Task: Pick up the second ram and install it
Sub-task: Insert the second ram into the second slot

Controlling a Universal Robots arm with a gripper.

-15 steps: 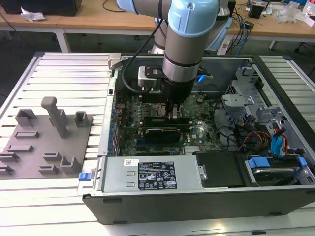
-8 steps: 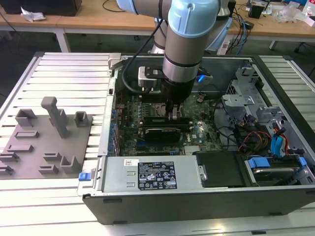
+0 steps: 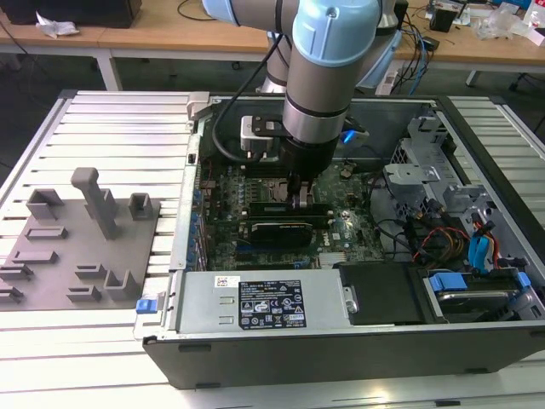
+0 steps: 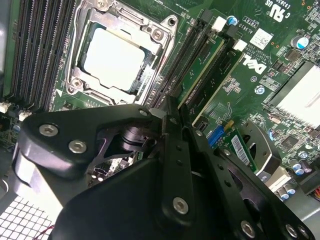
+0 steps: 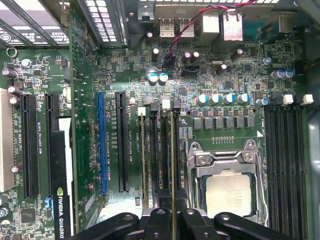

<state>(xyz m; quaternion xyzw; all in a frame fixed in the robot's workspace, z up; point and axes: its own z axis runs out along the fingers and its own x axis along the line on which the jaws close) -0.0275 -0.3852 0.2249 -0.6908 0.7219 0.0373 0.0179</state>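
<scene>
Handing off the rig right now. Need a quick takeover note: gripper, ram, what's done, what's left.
Gripper: fingers shut on the second ram stick, low inside the computer case.
Stick: on edge, lined up along the memory slot next to the processor socket.
Done: pickup. Another stick already stands in a slot farther from the socket.
Left: full seating can't be confirmed from these views, and the stick is not released.

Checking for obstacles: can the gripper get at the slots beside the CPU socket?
Probably yes. The gripper is low over the slots next to the socket, holding the ram lined up along them. Nothing stands between.
</scene>
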